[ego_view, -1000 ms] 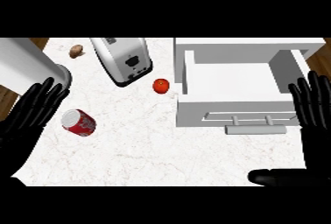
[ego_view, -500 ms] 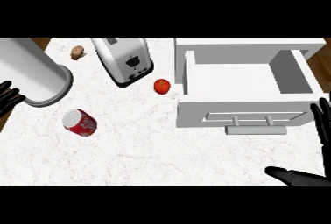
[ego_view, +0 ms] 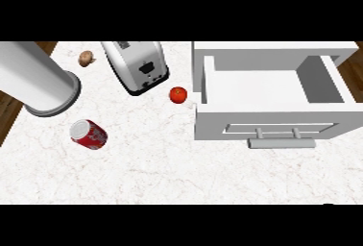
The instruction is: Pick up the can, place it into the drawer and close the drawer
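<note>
A red can (ego_view: 89, 134) with a white top stands upright on the white marbled counter (ego_view: 163, 173), left of the middle. The white drawer (ego_view: 273, 93) stands pulled open at the right, its inside bare, with a bar handle (ego_view: 281, 142) on its front. Neither hand shows in the head view.
A silver toaster (ego_view: 138, 67) lies at the back, left of the drawer. A red tomato (ego_view: 178, 95) sits between the toaster and the drawer. A big grey cylinder (ego_view: 35, 79) lies at the far left, a brown mushroom (ego_view: 87, 58) behind it. Wooden floor shows past the counter's left edge.
Both hands have drawn back out of the picture, the left off the left side, the right off the lower right. The can, drawer and other things stay put.
</note>
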Available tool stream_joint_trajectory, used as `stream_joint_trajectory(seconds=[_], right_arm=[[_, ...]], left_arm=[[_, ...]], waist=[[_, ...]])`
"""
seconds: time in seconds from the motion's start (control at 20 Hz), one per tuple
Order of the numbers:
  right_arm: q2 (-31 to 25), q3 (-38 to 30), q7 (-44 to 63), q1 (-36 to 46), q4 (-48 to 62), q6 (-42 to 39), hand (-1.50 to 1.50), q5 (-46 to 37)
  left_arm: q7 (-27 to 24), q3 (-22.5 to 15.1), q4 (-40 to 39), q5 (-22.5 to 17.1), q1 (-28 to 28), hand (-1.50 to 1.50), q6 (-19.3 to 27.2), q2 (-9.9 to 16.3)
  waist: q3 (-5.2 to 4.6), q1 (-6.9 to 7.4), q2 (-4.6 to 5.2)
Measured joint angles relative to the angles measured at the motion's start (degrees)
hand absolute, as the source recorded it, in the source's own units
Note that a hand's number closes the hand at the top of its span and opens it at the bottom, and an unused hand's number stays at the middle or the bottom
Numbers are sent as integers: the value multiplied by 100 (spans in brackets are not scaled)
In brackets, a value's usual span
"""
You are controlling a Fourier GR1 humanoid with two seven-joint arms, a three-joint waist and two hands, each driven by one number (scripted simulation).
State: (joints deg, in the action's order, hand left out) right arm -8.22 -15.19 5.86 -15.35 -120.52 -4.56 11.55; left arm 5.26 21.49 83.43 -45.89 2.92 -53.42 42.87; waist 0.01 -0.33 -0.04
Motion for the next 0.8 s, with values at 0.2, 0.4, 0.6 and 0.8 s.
stream_joint_trajectory(seconds=[0.2, 0.4, 0.6, 0.8], right_arm=[[-60, -228, -94, -150, 28, -261, -150, 203], [-82, -509, -217, -445, -15, -565, -150, 502], [1, -663, -323, -662, -105, -769, -150, 596], [-4, -888, -262, -836, -215, -987, -150, 822]], left_arm=[[357, -115, -445, -420, 227, -150, 54, 116], [810, -292, -618, -1023, 302, -150, 258, 213], [1158, -474, -586, -1291, 382, -150, 486, 104], [1501, -648, -632, -1485, 516, -150, 652, 8]], waist=[[1, -12, 1], [2, -15, -4], [3, -11, -3], [1, -16, -3]])
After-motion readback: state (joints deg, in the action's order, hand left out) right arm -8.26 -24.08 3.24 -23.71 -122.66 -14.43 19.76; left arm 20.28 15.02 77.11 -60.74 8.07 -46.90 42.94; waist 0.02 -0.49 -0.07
